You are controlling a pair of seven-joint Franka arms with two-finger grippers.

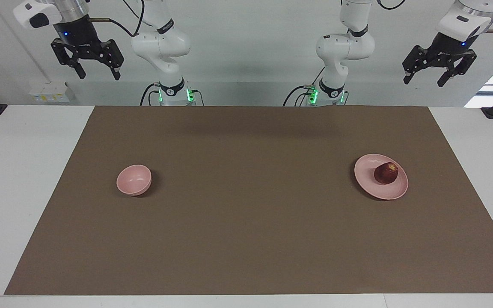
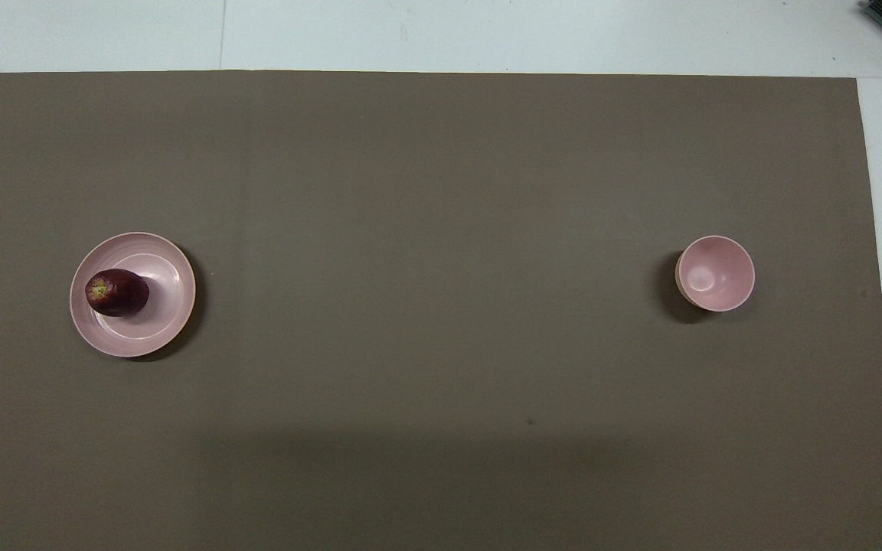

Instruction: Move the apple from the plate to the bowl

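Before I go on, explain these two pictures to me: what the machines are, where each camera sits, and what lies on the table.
These are two white robot arms, each ending in a black two-finger pincer. One picture looks at them from across the table; the other looks down from above their own end. The left pincer and the right pincer both hang open, high above the table, holding nothing; both arms wait. On the brown mat sits a pink plate toward the left arm's end, with a dark-red apple on it. A small pink bowl, empty, sits toward the right arm's end.

A matt brown mat [image 1: 246,222] is seen; the plate [image 1: 370,184] and bowl [image 1: 133,182] look smooth, faintly glossy plastic.
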